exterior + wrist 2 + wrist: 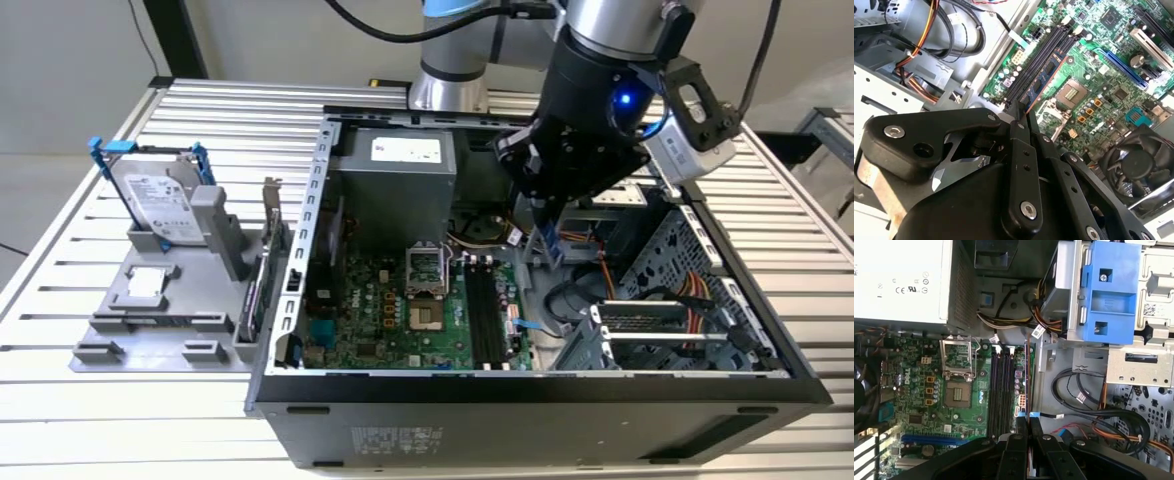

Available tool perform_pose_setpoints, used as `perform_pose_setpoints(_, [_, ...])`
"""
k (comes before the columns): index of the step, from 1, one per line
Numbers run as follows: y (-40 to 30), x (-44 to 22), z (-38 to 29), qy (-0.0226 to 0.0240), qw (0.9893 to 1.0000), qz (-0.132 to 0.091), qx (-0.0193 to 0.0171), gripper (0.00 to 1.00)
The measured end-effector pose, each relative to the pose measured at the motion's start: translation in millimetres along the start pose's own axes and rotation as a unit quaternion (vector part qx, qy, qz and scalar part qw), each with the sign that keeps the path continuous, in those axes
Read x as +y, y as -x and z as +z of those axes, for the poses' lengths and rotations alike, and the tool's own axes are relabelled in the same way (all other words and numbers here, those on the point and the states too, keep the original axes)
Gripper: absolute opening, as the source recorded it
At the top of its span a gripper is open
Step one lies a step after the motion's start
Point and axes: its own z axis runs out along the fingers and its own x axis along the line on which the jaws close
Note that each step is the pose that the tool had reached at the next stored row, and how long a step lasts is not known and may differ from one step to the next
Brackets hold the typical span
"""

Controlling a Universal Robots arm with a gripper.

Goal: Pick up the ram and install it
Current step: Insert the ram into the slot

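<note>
1. Gripper (1026, 432) pinched narrow on the ram (1027, 377), holding it edge-down by one end; in the exterior view the gripper (547, 232) hangs inside the open computer case (534, 415).
2. Ram hovers above the motherboard (919, 410), just beside the black memory slots (999, 390), running parallel to them, not seated yet.
3. To do it well, I'd judge: line the stick over one slot, keep it upright, press straight down evenly.
4. Orange cables (1134, 435) lie on the far side of the ram from the slots; keep clear of them.
</note>
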Motion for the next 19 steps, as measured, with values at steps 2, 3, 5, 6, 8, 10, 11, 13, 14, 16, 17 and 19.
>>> perform_pose_setpoints(2, [0.0, 0.0, 1.3, 0.0000, 1.0000, 0.000, 0.0000, 0.00])
perform_pose_setpoints(3, [0.0, 0.0, 2.0, 0.0000, 1.0000, 0.000, 0.0000, 0.00])
perform_pose_setpoints(5, [0.0, 0.0, 3.3, 0.0000, 1.0000, 0.000, 0.0000, 0.00])
perform_pose_setpoints(6, [0.0, -0.1, 4.0, 0.0000, 1.0000, 0.000, 0.0000, 0.00])
perform_pose_setpoints(8, [0.0, -0.1, 5.4, 0.0000, 1.0000, 0.000, 0.0000, 0.00])
perform_pose_setpoints(10, [0.0, -0.1, 6.7, 0.0000, 1.0000, 0.000, 0.0000, 0.00])
perform_pose_setpoints(11, [0.0, -0.1, 7.3, 0.0000, 1.0000, 0.000, 0.0000, 0.00])
perform_pose_setpoints(13, [-0.1, -0.1, 8.7, 0.0000, 1.0000, 0.000, 0.0000, 0.00])
perform_pose_setpoints(14, [-0.1, -0.1, 9.2, 0.0000, 1.0000, 0.000, 0.0000, 0.00])
perform_pose_setpoints(16, [0.0, -0.1, 10.6, 0.0000, 1.0000, 0.000, 0.0000, 0.00])
perform_pose_setpoints(17, [-0.1, -0.2, 11.2, 0.0000, 1.0000, 0.000, 0.0000, 0.00])
perform_pose_setpoints(19, [-0.1, -0.2, 12.5, 0.0000, 1.0000, 0.000, 0.0000, 0.00])
